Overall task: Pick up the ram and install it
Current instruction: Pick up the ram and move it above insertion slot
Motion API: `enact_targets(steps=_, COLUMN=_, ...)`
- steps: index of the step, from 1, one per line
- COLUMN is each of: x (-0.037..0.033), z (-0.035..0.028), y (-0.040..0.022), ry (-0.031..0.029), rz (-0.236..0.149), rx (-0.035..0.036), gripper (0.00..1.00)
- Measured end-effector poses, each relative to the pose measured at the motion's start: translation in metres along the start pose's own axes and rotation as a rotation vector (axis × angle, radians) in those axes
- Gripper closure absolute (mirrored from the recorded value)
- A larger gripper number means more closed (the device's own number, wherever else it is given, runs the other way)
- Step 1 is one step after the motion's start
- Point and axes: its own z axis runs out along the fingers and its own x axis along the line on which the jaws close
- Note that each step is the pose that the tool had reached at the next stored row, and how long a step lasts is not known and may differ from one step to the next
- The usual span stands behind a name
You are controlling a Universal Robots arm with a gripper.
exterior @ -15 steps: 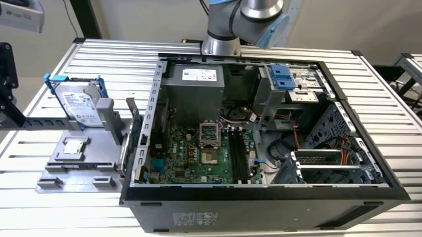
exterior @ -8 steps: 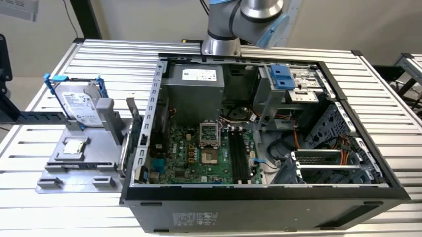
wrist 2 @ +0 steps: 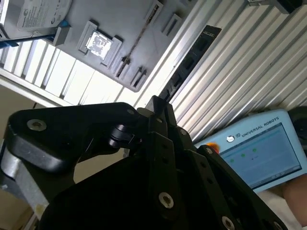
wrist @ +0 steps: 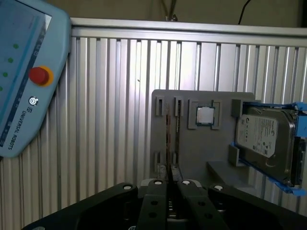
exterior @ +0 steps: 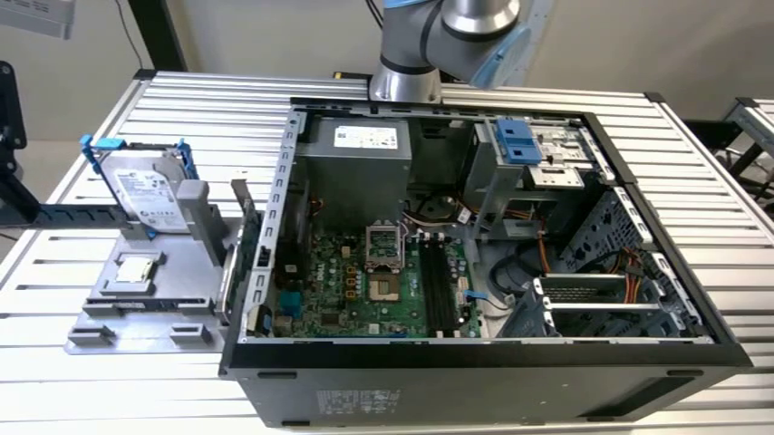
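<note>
A second ram point(exterior: 151, 306) stands on its long edge in the slotted holders at the near end of a grey fixture point(exterior: 181, 272), at the exterior view's left. Both wrist views show it edge-on as a thin line point(wrist: 168, 139) point(wrist 2: 139, 38). My gripper point(wrist: 169, 172) point(wrist 2: 156, 101) hangs well above the fixture, holding the ram between its black fingers. In the first wrist view the fingertips line up with the ram's edge. The motherboard's black slots point(exterior: 438, 290) lie inside the open computer case point(exterior: 484, 349).
On the same fixture sit a silver hard drive with blue brackets point(exterior: 145, 195) point(wrist: 266, 139) and a small square CPU chip point(exterior: 136, 269) point(wrist: 205, 115). A light blue teach pendant point(wrist: 29, 76) point(wrist 2: 259, 148) is held up above the ribbed aluminium table point(exterior: 726, 217).
</note>
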Motion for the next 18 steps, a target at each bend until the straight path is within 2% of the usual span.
enact_targets(steps=18, x=0.0015, z=0.0001, y=-0.0601, ry=0.0000, rz=0.001, rx=-0.0040, gripper=1.00)
